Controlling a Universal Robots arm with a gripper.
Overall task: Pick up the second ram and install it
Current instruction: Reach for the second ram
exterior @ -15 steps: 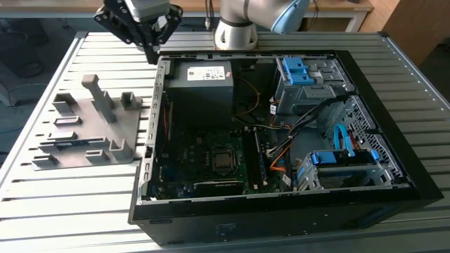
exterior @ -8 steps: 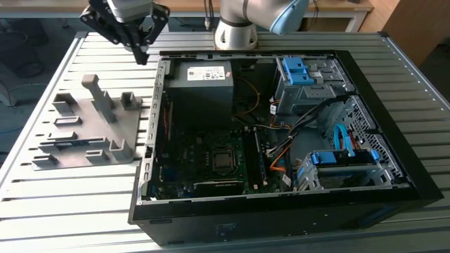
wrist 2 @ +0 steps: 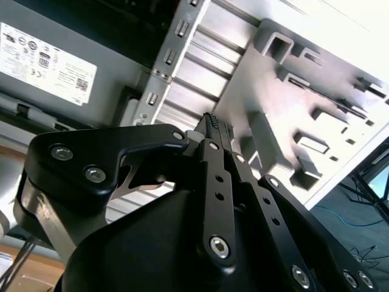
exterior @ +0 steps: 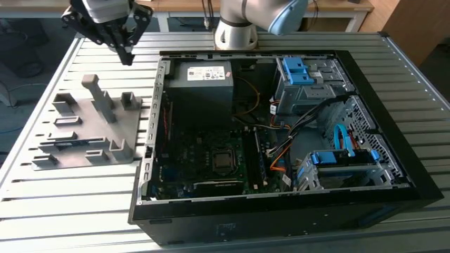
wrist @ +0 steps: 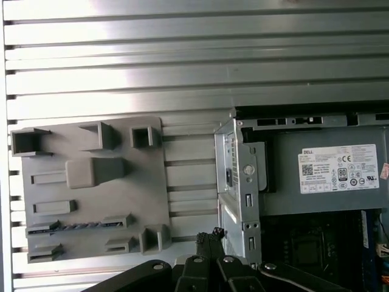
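1. Tool (exterior: 126,59): black, with linked fingers. You see the fingertips drawn together to a point with nothing between them; in both wrist views (wrist 2: 211,121) (wrist: 209,234) the tips meet the same way. It hangs tips-down above the table (exterior: 70,211), off the far corner of the tray and near the left wall of the computer case as the exterior view shows it.

2. Tray (exterior: 130,126): grey plastic, flat on the table to the exterior view's left of the case, with raised blocks, posts and slots. The first wrist view (wrist: 146,182) shows it from above, just beside the case wall but apart from it.

3. Second ram (wrist: 79,226): your task item. It sits edge-up in one of the tray's long slots, a thin strip with a row of small dark chips. In the exterior view (exterior: 67,141) it reads as a dark bluish strip on the tray's near-left part. It is well apart from the tool.

4. Computer case (exterior: 281,211): black, lying open on the table. Inside:
   - grey power supply (exterior: 200,87) with a white label, at the far left corner
   - motherboard (exterior: 204,153) with a square processor socket (exterior: 223,159)
   - blue drive brackets (exterior: 299,71), far right and near right

5. Table: ribbed aluminium slats, carrying all of the above.
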